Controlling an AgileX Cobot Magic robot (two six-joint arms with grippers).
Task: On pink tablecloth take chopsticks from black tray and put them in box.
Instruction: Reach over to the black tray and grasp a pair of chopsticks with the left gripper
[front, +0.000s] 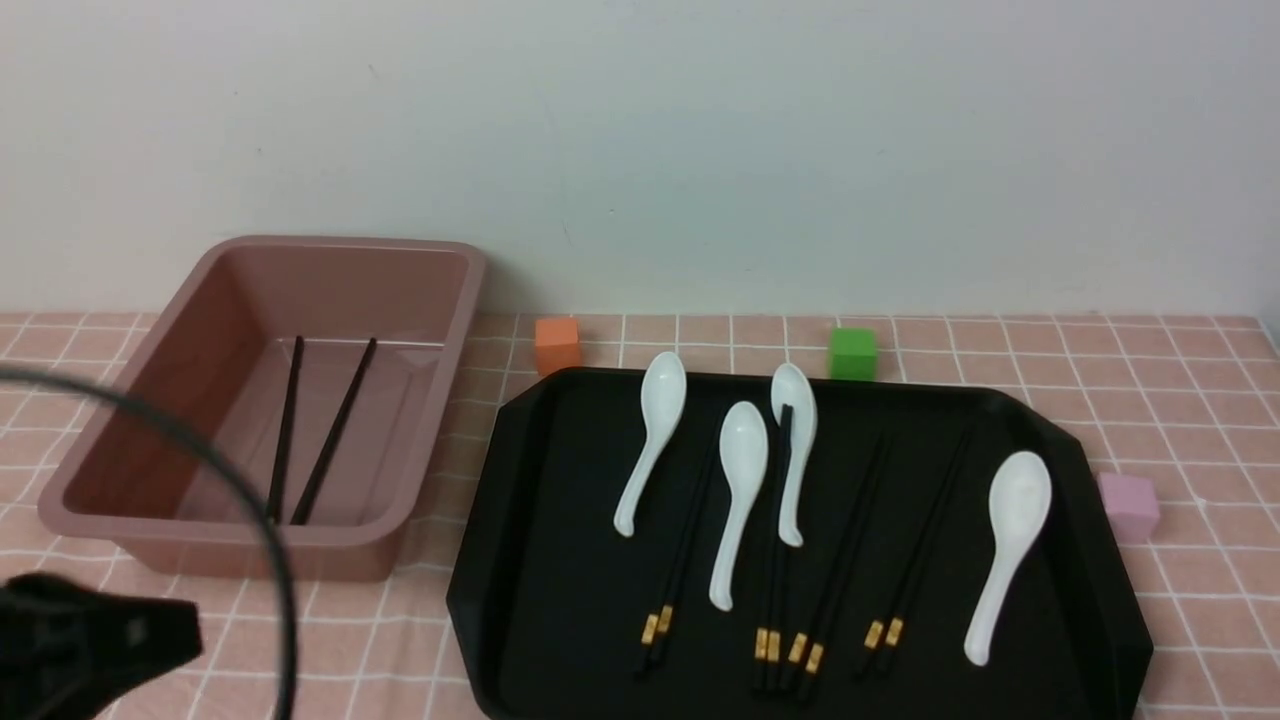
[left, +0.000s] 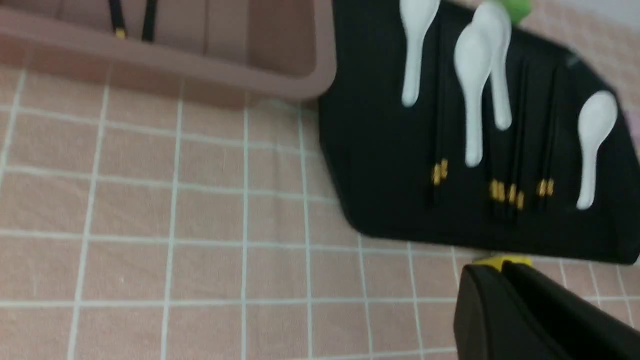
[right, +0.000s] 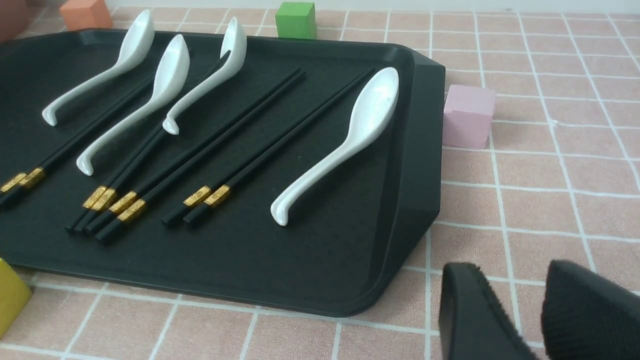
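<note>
Two chopsticks (front: 333, 435) lie in the box (front: 415, 500), left of the black tray (front: 560, 640) — long axes running front to back, nearly parallel. On the tray, four pairs (front: 910, 555) point their gold-banded ends toward the near rim. The left jaws (left: 482, 270) are closed or nearly so, holding nothing; the right jaws (right: 507, 270) stand slightly apart — empty, near the tray.

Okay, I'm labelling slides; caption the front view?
Two black chopsticks in a dusty-pink plastic box, beside a glossy black tray of white spoons.
</note>
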